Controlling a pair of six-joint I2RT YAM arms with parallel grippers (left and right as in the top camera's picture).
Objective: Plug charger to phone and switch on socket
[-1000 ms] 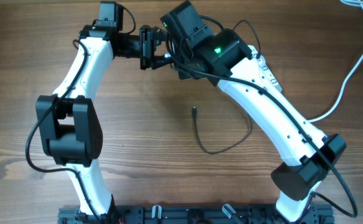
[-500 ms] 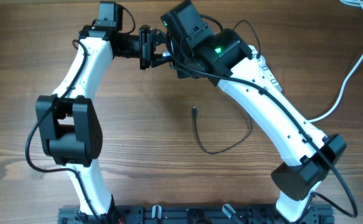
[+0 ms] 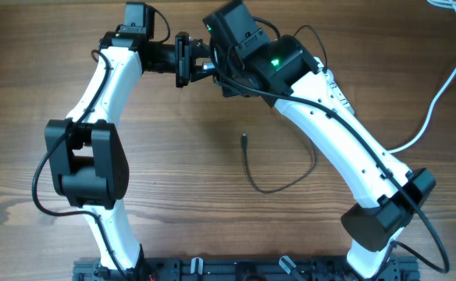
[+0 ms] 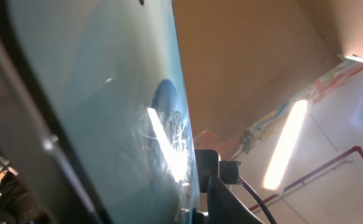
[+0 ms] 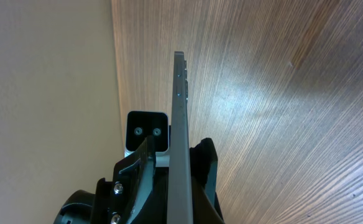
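The phone is held up off the table at the far middle, where the two arms meet. In the right wrist view it is edge-on, and my right gripper is shut on its two faces. In the left wrist view its glassy face fills the left side, with its edge against one finger of my left gripper, which is closing on it from the left. The charger's connector tip lies on the table, and its thin black cable curls toward the right arm. The socket is partly hidden by the right arm.
A thick white cord runs down the far right of the wooden table. The left arm's elbow stands at the left. The right arm crosses the right half, and its base is near the front edge.
The right wrist has shifted very slightly toward the far side. The phone stays held in the right gripper, and the charger has not moved.
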